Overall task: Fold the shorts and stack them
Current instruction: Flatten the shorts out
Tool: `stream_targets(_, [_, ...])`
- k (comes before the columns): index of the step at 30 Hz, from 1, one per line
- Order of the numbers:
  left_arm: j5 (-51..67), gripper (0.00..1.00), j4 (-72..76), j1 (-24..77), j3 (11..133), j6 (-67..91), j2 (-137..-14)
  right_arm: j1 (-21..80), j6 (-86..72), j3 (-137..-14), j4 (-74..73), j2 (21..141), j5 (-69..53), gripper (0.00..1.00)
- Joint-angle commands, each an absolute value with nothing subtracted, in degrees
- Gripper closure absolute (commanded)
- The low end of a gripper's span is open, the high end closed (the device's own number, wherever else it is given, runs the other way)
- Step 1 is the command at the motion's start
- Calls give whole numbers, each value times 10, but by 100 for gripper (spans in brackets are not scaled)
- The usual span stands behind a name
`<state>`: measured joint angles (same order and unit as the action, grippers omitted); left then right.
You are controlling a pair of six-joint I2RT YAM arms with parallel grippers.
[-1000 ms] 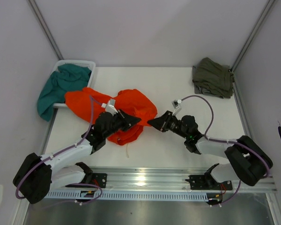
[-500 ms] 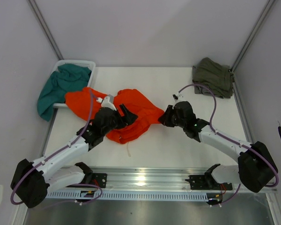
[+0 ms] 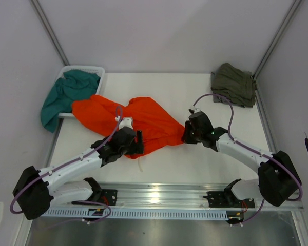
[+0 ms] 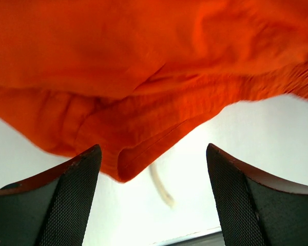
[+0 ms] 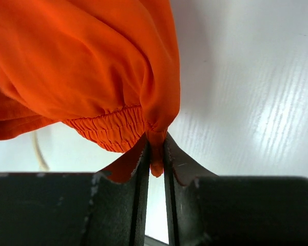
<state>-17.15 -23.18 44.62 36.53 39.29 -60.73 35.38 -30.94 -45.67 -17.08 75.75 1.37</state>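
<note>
Orange shorts (image 3: 149, 119) run leftward from the right pincer (image 5: 155, 149) pinching their waistband corner — just under the left pincer (image 4: 153, 154) (spread wide) lies their loose edge.

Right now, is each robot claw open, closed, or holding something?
Left gripper: open, holding nothing, close to the orange shorts.
Right gripper: shut on the orange shorts.
</note>
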Motion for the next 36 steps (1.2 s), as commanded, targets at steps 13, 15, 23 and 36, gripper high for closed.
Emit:
stream_targets(13, [-321,22,-359,496,402,407,-657,319,-247,-514,-221,845,55,82])
stream_targets(15, [-316,24,-357,497,399,403,-655,314,-243,-516,-222,847,53,82])
stream_targets(23, [-281,30,-335,497,397,374,-660,301,-237,-517,-220,853,45,81])
stream_targets(36, [-250,71,-280,497,382,371,-760,306,-222,-566,-268,882,86,78])
